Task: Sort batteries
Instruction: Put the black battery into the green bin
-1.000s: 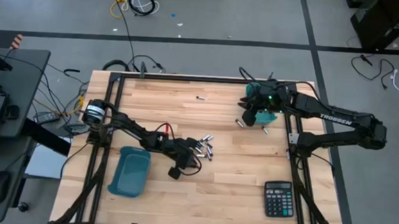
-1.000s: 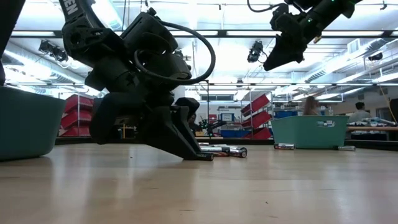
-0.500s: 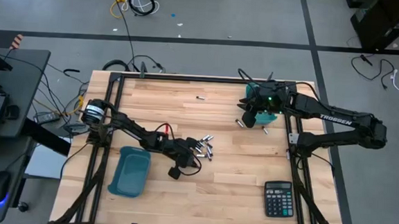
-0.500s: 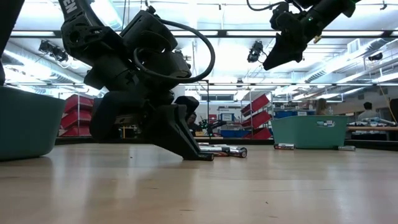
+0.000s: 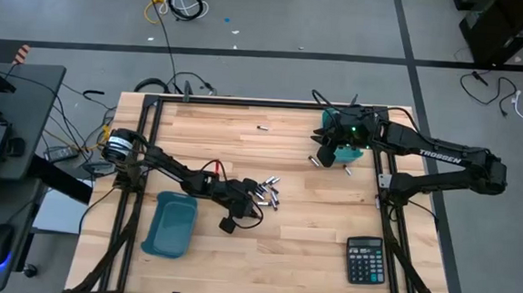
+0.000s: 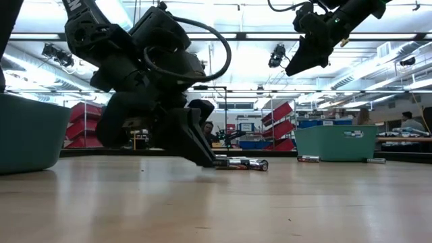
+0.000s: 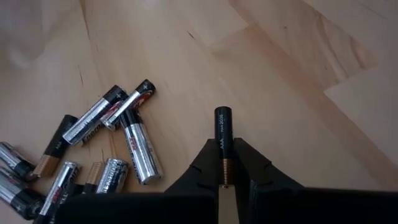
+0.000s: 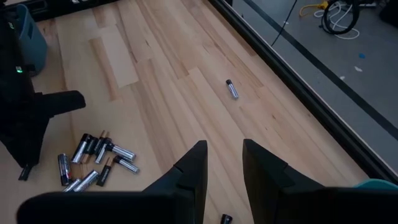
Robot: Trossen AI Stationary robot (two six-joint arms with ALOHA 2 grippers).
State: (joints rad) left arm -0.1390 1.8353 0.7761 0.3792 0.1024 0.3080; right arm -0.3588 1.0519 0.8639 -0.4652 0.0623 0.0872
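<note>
Several silver and black batteries lie in a loose pile on the wooden table, also seen in the high view. My left gripper sits just at the near side of that pile, low over the table, shut on one black battery. My right gripper hangs high over the far right of the table, above a teal bin, open with nothing between its fingers. One battery lies alone near the table's far edge. My left gripper pinches the black battery between its two fingers at the end with the copper band. The battery lies along the fingers, and its black end sticks out ahead of the fingertips. The fingers slant down from the table's left. Whether the free end touches the table, I cannot tell.
A second teal bin stands on the table at the near left, on the near side of my left arm. A black calculator lies at the near right. A few loose batteries lie beside the right bin. Bare wood lies between the pile and the calculator.
My left gripper's fingertips have risen a little off the table beside the pile. My right gripper has kept still.
</note>
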